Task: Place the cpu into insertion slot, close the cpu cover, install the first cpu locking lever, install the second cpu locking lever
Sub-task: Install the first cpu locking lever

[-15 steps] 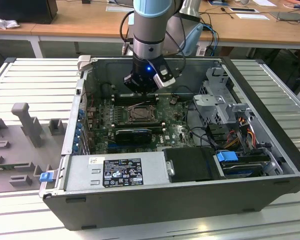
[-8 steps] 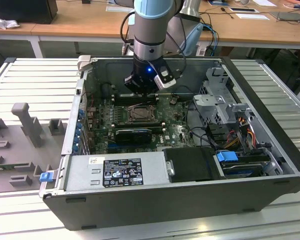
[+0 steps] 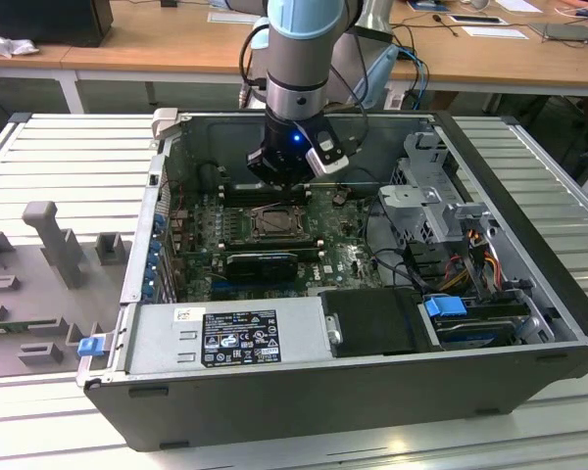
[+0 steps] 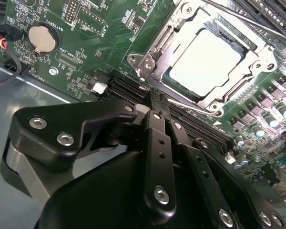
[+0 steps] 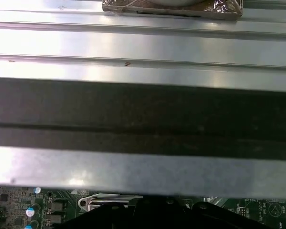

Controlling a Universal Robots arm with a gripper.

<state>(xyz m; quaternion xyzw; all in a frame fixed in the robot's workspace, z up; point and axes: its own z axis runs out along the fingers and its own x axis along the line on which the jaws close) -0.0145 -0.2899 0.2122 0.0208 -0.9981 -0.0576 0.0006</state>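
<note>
cpu (image 4: 206, 63) seated, cover (image 4: 168, 42) down | end effector (image 4: 157, 107) tips hidden (by linkage)

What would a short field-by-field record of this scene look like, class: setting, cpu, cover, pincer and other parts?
setting: open computer case on a slatted metal table
cpu: seated in the insertion slot, silvery top showing
cpu cover: metal frame lying down around the cpu
pincer: fingers together, holding nothing, above the black slots beside the socket
arm: reaching down into the case over the green board
other parts: coin battery on the board
</note>
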